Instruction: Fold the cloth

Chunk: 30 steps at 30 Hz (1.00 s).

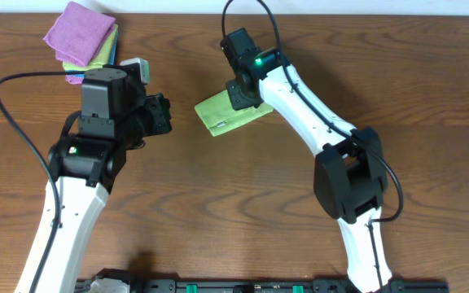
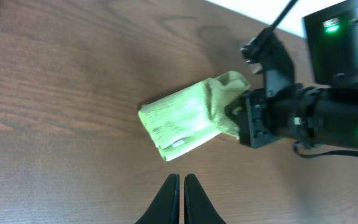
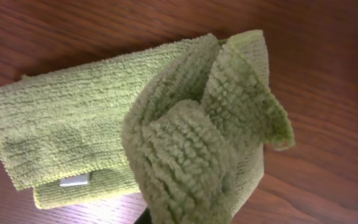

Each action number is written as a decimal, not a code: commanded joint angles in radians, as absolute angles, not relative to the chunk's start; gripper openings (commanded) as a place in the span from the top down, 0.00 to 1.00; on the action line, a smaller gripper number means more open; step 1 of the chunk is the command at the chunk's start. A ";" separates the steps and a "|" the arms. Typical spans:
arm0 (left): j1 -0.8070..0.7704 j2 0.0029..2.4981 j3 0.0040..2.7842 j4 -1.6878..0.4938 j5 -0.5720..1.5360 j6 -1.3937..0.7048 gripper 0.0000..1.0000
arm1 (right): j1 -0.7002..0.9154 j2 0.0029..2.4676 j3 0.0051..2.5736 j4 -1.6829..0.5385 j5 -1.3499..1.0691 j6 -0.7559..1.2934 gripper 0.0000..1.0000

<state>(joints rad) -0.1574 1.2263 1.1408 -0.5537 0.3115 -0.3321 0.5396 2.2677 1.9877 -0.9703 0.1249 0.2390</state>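
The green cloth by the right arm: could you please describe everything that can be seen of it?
The green cloth is a looped terry towel, folded into a rough rectangle lying mostly flat on the brown wooden table. A small white label shows between its layers at one edge. One end is bunched and lifted off the table, pinched by the right gripper. Nothing else touches it.

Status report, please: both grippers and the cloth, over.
Left gripper shut, empty, short of green cloth. Right gripper pinching its bunched end. Nothing in the way.
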 commanded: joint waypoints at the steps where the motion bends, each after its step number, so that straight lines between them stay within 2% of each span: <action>1: -0.156 1.192 1.142 -0.553 0.316 -0.310 0.94 | 0.562 2.269 2.007 -0.955 0.129 0.257 0.98; 8: -0.156 1.150 1.142 -0.577 0.308 -0.290 0.94 | 0.548 2.268 2.008 -0.981 0.199 0.264 0.99; 12: -0.156 1.199 1.139 -0.572 0.304 -0.283 0.94 | 0.517 2.268 2.008 -1.015 0.145 0.274 0.99; 30: -0.249 1.793 1.132 -0.225 0.348 -0.422 0.94 | 0.445 2.268 2.008 -1.151 -0.059 0.292 0.99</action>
